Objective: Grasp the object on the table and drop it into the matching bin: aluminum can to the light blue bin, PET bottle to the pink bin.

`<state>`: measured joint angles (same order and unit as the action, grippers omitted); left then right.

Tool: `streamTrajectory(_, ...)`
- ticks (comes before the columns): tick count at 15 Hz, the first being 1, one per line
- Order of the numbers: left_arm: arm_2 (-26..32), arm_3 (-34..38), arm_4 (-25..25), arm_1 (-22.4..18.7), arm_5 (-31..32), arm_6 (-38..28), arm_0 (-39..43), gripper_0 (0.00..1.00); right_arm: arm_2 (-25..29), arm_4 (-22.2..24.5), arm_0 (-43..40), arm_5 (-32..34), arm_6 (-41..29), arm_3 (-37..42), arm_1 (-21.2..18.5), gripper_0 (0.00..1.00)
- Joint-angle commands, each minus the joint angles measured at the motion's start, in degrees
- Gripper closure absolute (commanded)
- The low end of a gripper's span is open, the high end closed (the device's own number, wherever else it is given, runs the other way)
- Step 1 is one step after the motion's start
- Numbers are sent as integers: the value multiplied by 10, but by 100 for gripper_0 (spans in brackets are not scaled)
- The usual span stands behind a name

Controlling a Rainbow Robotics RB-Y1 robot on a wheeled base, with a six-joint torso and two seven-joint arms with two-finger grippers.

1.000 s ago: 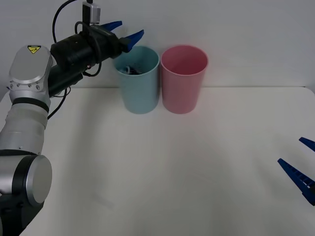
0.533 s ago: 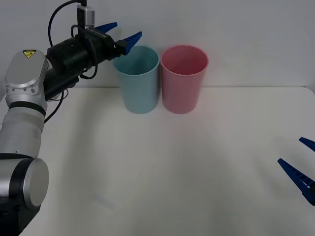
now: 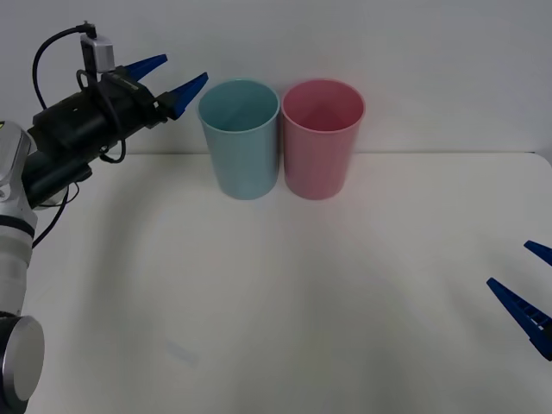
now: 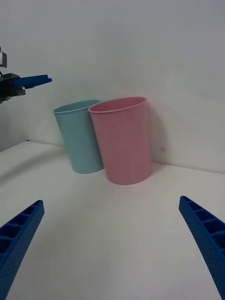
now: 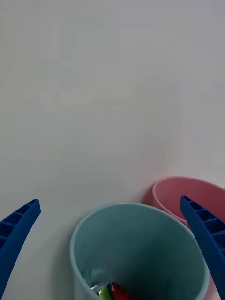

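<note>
Up at the back left, the left gripper (image 3: 171, 76), fingers spread and empty, has pulled leftward off the tall light blue plastic bin (image 3: 241, 138); the small metal can (image 5: 104, 289) lies inside it.

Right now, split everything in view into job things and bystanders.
Job: tall light blue plastic bin, with part-hidden objects at its bottom; tall pink plastic bin; white table; open left gripper beside the blue rim.
Bystanders: parked open right gripper; faint mark on tabletop.
</note>
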<state>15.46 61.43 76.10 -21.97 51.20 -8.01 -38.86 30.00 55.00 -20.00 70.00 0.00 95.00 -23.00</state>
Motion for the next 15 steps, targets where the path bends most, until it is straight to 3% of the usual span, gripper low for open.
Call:
streamTrajectory(1,2,73,-50,-21,0,5,84,0,0,0,0,0,0,0,0,0)
streamTrajectory(5,43,185,-124,-49,13,19,232,0,0,0,0,0,0,0,0,0)
streamTrajectory(8,100,246,-149,-56,46,28,326,0,0,0,0,0,0,0,0,0)
streamTrajectory(11,155,275,-173,-72,86,41,411,0,0,0,0,0,0,0,0,0)
streamTrajectory(15,160,280,-246,-121,99,98,521,0,0,0,0,0,0,0,0,0)
